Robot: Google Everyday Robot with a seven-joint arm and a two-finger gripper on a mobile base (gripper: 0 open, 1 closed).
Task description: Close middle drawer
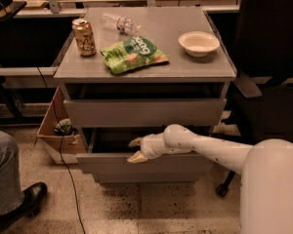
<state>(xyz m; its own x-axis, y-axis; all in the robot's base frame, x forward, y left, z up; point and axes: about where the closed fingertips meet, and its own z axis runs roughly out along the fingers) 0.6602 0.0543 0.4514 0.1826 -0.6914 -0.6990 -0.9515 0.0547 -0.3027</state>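
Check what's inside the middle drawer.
The middle drawer is pulled out; the visible strip of its interior is dark, with no items showing. The gripper, fingers open, sits at its front edge, and the arm covers the right part; the back lies under the upper drawer.

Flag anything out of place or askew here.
The middle drawer stands pulled well out of the cabinet, its tray exposed. The claw sits at its front edge, fingers apart. The drawer above also looks slightly ajar. On top, a clear plastic bottle lies on its side. Nothing spilled or damaged.
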